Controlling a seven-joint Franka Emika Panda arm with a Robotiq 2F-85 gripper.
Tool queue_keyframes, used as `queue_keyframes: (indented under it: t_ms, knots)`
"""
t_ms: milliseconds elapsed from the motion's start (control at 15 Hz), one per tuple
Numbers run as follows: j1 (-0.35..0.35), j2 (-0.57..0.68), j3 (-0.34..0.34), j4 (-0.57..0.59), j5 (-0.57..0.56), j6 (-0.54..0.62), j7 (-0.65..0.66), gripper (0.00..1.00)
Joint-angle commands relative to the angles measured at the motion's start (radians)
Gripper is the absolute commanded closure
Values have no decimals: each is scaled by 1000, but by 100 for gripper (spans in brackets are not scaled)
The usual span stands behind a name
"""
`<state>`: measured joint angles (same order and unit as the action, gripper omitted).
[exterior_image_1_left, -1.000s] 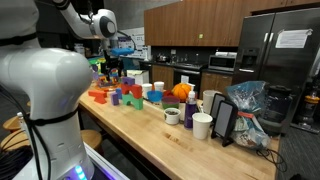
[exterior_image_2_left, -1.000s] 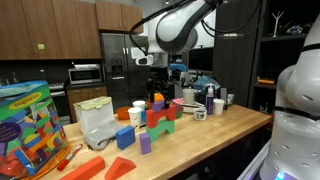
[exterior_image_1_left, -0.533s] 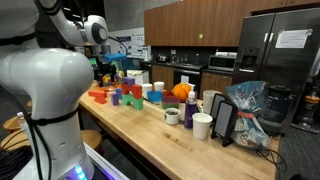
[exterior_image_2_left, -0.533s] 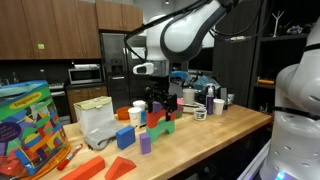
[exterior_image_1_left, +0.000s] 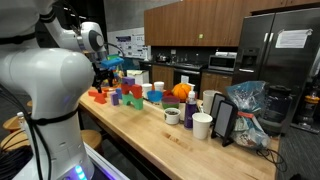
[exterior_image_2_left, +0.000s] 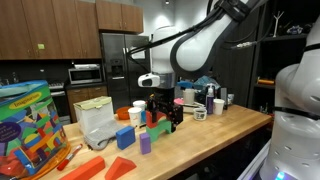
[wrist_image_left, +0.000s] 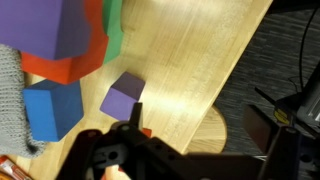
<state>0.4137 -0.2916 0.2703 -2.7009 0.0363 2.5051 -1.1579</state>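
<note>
End effector (exterior_image_2_left: 160, 115) open, low over the counter (exterior_image_2_left: 215, 135)
Jaws stand wide apart, holding nothing. In the wrist view the small purple block (wrist_image_left: 122, 100) lies on bare wood at 10 o'clock from them, with a blue block (wrist_image_left: 50, 110) at 10 o'clock.

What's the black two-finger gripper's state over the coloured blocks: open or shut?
Open. In an exterior view the black gripper hangs above the coloured blocks, fingers apart, nothing between them.

Dim room, overhead ceiling lights, soft shadows, wrist view blurred, small low-resolution frames
</note>
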Motion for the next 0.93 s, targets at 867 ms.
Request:
queue_keyframes:
  t_ms: [867]
  knots:
    - [16, 87, 142, -36, -327, 150, 531, 0]
